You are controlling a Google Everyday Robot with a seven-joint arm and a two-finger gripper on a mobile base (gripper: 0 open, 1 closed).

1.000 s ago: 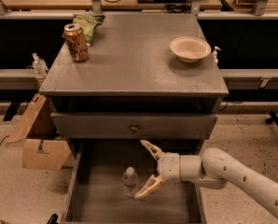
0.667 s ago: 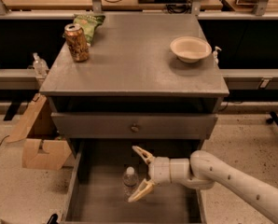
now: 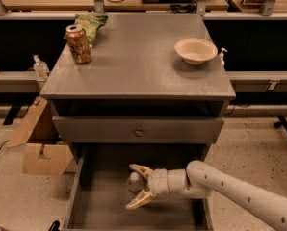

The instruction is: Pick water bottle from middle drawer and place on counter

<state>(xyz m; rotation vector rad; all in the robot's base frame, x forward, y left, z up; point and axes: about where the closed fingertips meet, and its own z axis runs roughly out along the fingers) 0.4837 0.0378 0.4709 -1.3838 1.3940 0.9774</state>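
Grey-painted wood cabinet, flat matte counter (image 3: 134,66) on top.

- Middle drawer (image 3: 97,203): pulled out, grey floor and low side walls; its front edge is cut off by the bottom of the view and its rear lies in shadow.
- Upper drawer front (image 3: 110,129): closed, small round knob.
- Arm (image 3: 240,194): white, enters from the lower right, its base out of view.
- Cardboard box (image 3: 40,150): on the floor to the left, partly hidden by the cabinet.
- Bowl (image 3: 196,50): pale, on the counter's right side.
- Green bag (image 3: 91,25): at the counter's rear left, print unreadable.
- Brown can (image 3: 78,44): upright, just in front of the bag.
- Gripper (image 3: 136,187): inside the middle drawer, fingers spread wide on either side of the bottle, contact not discernible.
- Water bottle (image 3: 133,182): upright on the drawer floor between the fingers, clear body hard to make out.
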